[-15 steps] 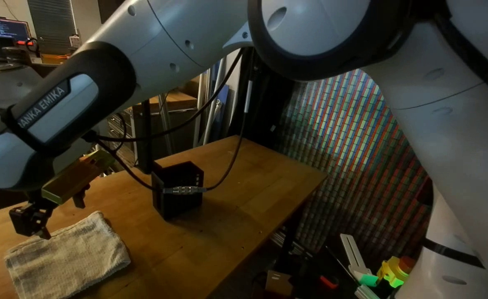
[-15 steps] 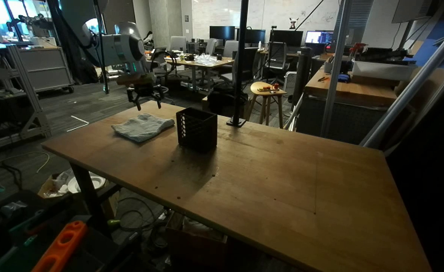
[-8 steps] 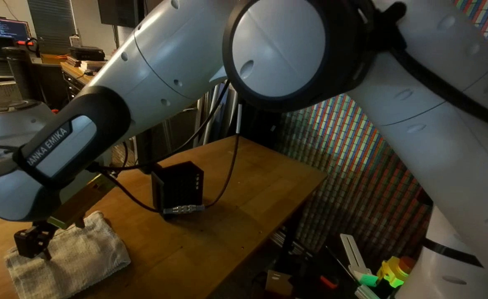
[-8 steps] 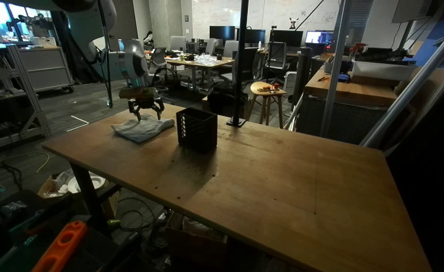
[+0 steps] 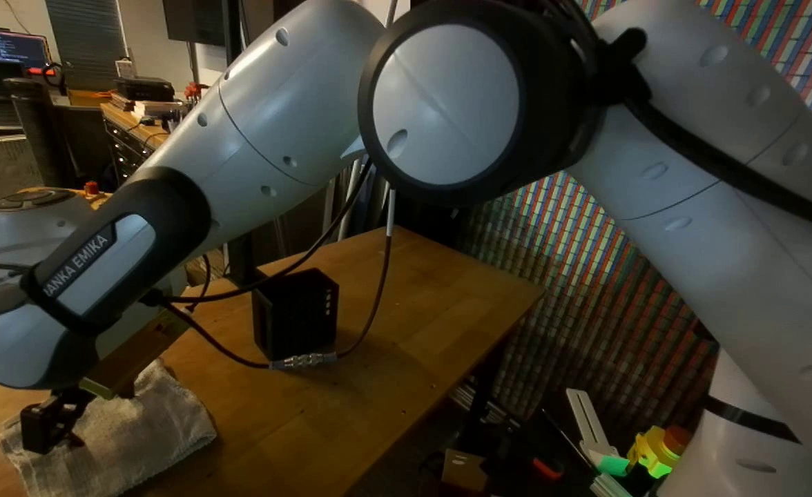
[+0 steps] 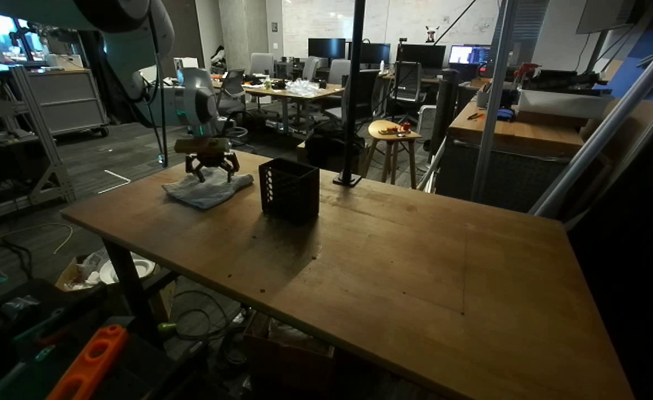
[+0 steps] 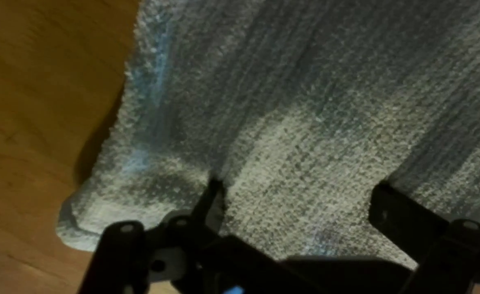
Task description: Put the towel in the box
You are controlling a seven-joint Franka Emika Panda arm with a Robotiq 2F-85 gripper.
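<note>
Whiteboard (image 6: 393, 25), monitors (image 6: 326, 48) and stool (image 6: 378, 127) make up your background in an exterior view, with a panel (image 5: 572, 269) of coloured blocks beyond the desk (image 6: 393, 289) in an exterior view. Your desk is bare wood around the things it carries, and a black post (image 6: 354, 100) rises from it near one edge. The towel (image 7: 305, 175) lies on the desk, outside the box (image 6: 290, 191) and near it; you can see a strip of wood between the two. The box is black, upright and uncovered at the top, with holes through one side. Your arm (image 5: 254, 138) reaches down over the towel in both exterior views, jaws pointing at the cloth. In the wrist view you have the jaws released, spread well apart, with towel showing between them. Their fingertips (image 7: 391, 204) appear to meet the cloth, the one on that picture's left being nearer the towel's side edge. A dark cable (image 5: 382, 286) hangs from the arm, and from one camera its connector (image 5: 304, 361) overlaps the foot of the box. Low in the foreground of an exterior view, you have an orange handle (image 6: 90, 361).
</note>
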